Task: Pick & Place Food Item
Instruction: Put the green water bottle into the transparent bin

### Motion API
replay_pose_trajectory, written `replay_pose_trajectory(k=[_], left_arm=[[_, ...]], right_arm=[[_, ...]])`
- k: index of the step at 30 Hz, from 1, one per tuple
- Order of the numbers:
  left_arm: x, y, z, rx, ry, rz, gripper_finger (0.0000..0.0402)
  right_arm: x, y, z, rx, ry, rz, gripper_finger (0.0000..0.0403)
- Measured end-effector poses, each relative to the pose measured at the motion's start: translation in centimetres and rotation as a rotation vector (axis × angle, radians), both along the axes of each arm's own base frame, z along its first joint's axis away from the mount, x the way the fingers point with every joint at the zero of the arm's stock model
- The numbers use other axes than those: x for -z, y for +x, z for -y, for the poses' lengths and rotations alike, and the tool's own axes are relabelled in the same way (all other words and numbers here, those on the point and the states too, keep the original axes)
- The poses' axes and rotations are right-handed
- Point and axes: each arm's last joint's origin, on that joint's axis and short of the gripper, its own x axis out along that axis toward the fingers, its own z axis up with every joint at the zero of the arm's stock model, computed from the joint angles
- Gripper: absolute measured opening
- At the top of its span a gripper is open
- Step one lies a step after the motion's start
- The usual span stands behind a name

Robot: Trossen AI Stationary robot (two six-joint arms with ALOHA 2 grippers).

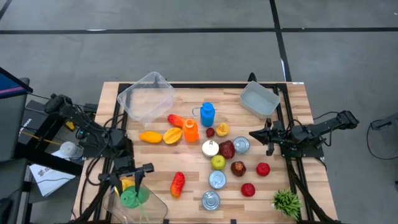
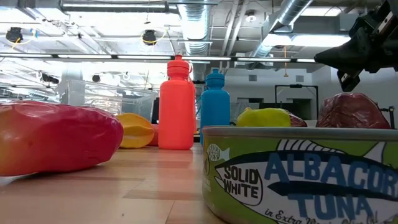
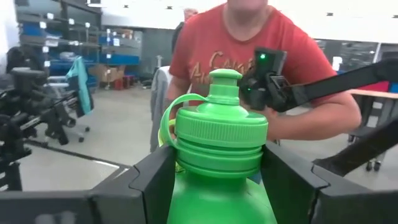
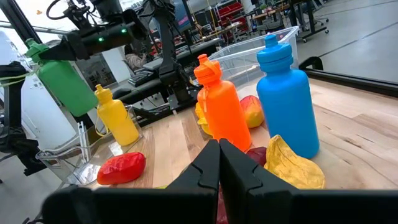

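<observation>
Green bottle in left tool, above clear bin.

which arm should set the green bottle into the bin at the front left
Left. The left gripper already clamps the green bottle right over that clear bin, beside the yellow bottle. The right gripper is shut and empty near the cans.

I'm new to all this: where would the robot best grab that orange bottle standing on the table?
Probably around the body of the orange bottle, below its narrower cap. It stands upright, so coming in level from the side suits it; the side toward the yellow fruit pieces looks tight, and the blue bottle stands close behind.
</observation>
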Motion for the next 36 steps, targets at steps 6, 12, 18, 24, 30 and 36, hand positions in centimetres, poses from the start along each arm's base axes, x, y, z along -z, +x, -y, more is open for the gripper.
replay_pose_trajectory(k=[6, 12, 18, 24, 30, 36], left_arm=[[-0.2, 0.0, 0.0, 0.002, 0.003, 0.07, 0.0214], [-0.1, -0.3, 0.1, 0.081, 0.013, 0.074, 0.0213], [0.4, 0.5, -0.5, 0.084, 0.033, 0.057, 0.021], [2.3, 1.7, -0.9, 0.103, 0.041, -0.003, 0.0221], [2.9, 1.8, -0.9, 0.159, -0.002, -0.001, 0.0222], [3.1, 2.0, -1.0, 0.167, 0.002, 0.002, 0.0223]], right_arm=[[0.0, 0.0, 0.0, 0.0, 0.0, 0.0, 0.0], [0.0, 0.0, 0.0, 0.0, 0.0, 0.0, 0.0], [0.0, 0.0, 0.0, 0.0, 0.0, 0.0, 0.0], [0.0, 0.0, 0.0, 0.0, 0.0, 0.0, 0.0], [0.0, 0.0, 0.0, 0.0, 0.0, 0.0, 0.0], [0.0, 0.0, 0.0, 0.0, 0.0, 0.0, 0.0]])
